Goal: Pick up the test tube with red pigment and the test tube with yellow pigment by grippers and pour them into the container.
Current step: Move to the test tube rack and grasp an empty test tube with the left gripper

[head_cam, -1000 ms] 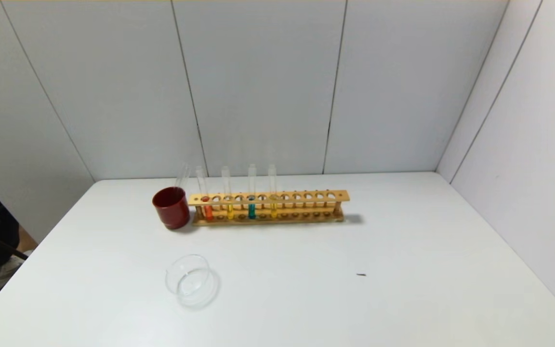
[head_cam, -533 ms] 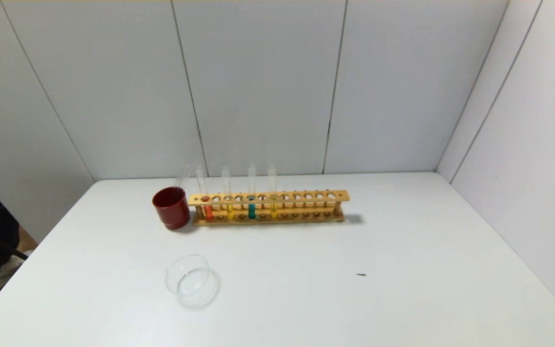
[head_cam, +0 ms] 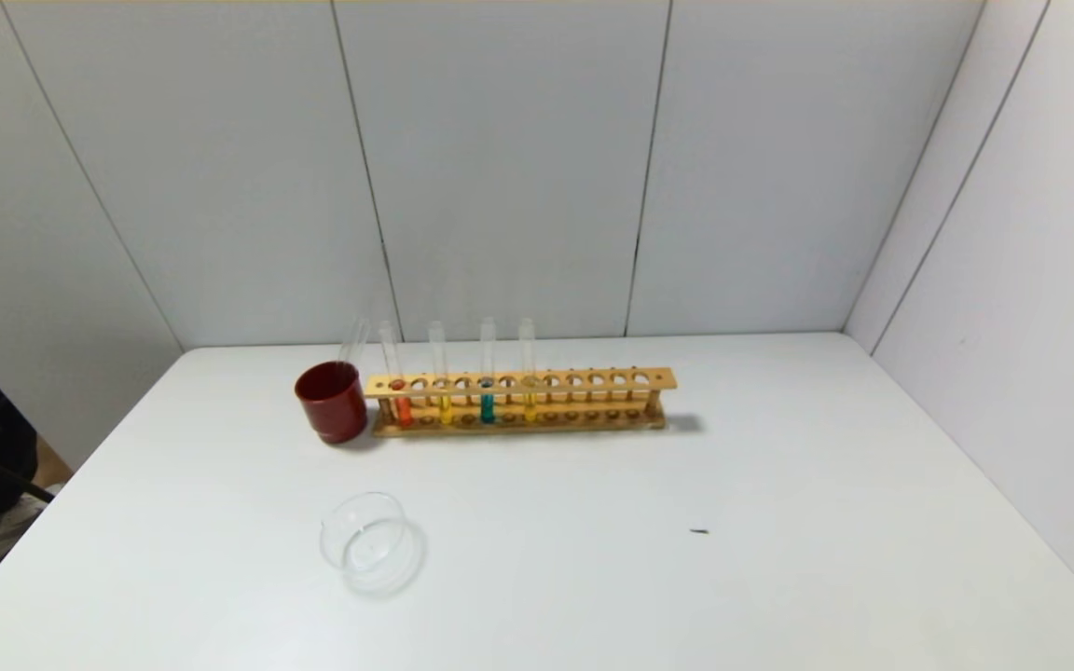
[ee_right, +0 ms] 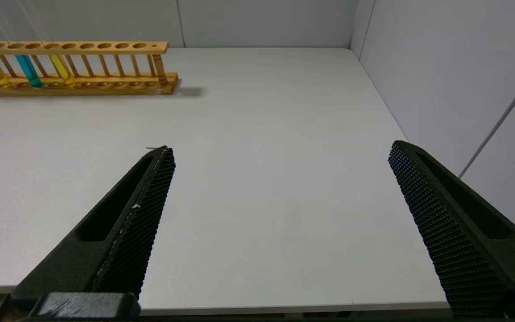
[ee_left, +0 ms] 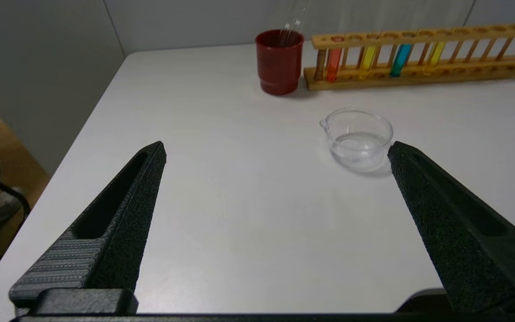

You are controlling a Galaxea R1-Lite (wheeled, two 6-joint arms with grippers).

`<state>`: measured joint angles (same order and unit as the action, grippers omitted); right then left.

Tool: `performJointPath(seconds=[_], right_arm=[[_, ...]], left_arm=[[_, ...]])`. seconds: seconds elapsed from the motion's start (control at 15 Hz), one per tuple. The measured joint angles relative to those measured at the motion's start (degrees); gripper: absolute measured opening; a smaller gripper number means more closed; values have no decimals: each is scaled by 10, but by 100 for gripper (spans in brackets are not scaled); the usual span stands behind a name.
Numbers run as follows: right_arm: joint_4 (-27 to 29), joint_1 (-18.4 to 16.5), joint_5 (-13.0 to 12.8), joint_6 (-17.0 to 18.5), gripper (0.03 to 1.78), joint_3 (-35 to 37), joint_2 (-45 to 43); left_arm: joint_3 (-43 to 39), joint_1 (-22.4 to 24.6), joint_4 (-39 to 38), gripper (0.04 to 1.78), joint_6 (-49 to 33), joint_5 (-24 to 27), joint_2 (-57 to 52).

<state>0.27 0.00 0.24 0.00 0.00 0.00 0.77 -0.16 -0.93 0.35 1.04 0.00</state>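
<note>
- We see a white desk (head_cam: 593,559) filling the lower half of the head view, grey panel walls behind and to the right.
- Wooden rack (head_cam: 520,403) stands toward the back of the desk, left of centre, long side facing us; most holes on its right part are bare.
- Left pincer (ee_left: 275,150) hovers over the near left part of the desk, fingers (ee_left: 119,219) spread wide, gripping nothing; it does not show in the head view.
- Right pincer (ee_right: 280,150) hovers over the near right part of the desk, fingers (ee_right: 128,219) likewise spread wide and holding nothing.
- Dark red cup (head_cam: 332,401) sits just beside the rack's left end, with a clear empty tube (head_cam: 352,340) leaning out of it.
- Container (head_cam: 364,543), clear glass with a pouring lip, rests on the desk nearer us than the cup, well apart from the rack; we cannot tell if anything is in it.
- Test tube with red pigment (head_cam: 397,391) stands upright in the rack's leftmost hole.
- Test tube with yellow pigment (head_cam: 442,390) stands upright two holes to the right of it.
- Teal tube (head_cam: 487,387) comes next, then a second yellow tube (head_cam: 528,384).
- Small dark speck (head_cam: 699,531) lies on the desk right of centre.
</note>
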Motion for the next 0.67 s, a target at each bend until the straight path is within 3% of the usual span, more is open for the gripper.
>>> performJointPath(seconds=[0.33, 0.67], right_arm=[[0, 0, 0, 0, 175, 0, 0], [0, 0, 0, 0, 175, 0, 0]], left_arm=[[129, -1, 76, 175, 0, 79, 37], [273, -40, 45, 175, 0, 94, 271]])
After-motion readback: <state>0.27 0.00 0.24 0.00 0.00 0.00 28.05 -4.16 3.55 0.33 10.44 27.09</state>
